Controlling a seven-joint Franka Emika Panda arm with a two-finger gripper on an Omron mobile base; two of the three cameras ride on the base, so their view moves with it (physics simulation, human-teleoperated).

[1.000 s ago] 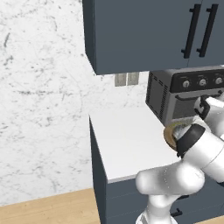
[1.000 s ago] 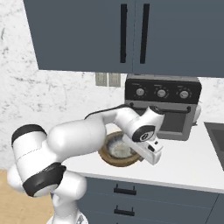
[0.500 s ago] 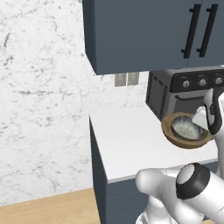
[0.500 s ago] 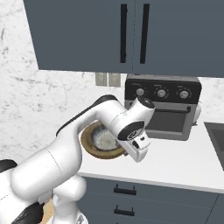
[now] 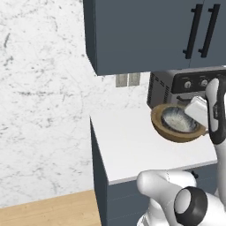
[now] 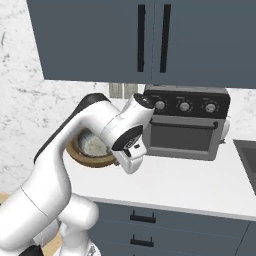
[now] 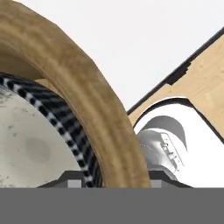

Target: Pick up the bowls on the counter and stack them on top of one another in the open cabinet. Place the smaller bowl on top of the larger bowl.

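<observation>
Above the white counter (image 5: 132, 145), the dark slate-blue cabinet (image 5: 145, 35) hangs with its doors shut in both base views, so I judge that the open cabinet of the task is not in front of the robot now. Below it a black toaster oven (image 6: 187, 122) stands on the counter by the wall.

The larger bowl (image 5: 164, 129) is lifted off the counter and tilted, its mouth turned toward the left base camera. The smaller bowl (image 5: 176, 120) already sits inside it, pale speckled inside showing. So the nesting seems done, and what remains, as I judge, is to carry both to the cabinet shelf and set them down.

The gripper (image 5: 196, 110) is at the right side of the brown rim. In the hand view the wooden rim (image 7: 83, 100) passes directly at the finger tips, with the smaller bowl's striped wall just beside it, so the claw appears closed narrowly on the rim of the larger bowl.

Compared with half a second ago, the bowls sit higher and more to the left in the left base view, and the arm's elbow has dropped lower in that picture. The cabinet and oven keep their places.
</observation>
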